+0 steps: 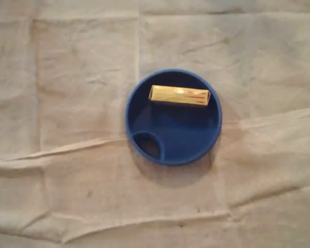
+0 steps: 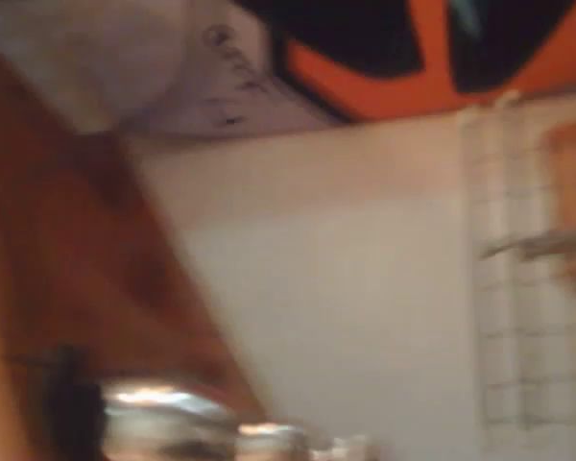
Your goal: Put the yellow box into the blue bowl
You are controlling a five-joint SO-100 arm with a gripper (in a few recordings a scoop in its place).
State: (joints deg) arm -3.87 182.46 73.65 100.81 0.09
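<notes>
Cloth-covered counter (image 1: 67, 62), creased. Blue bowl (image 1: 144, 111) mid-counter. Yellow box (image 1: 179, 95) lies inside it against the upper wall in the overhead view, free of my fingers (image 2: 77, 288). These are an orange-brown blur in the wrist view; open or closed, cannot tell. Judged placed: withdraw high, clear of the rim

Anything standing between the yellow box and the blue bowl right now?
Nothing visible does. In the overhead view the yellow box already lies inside the blue bowl, near its upper rim.
</notes>
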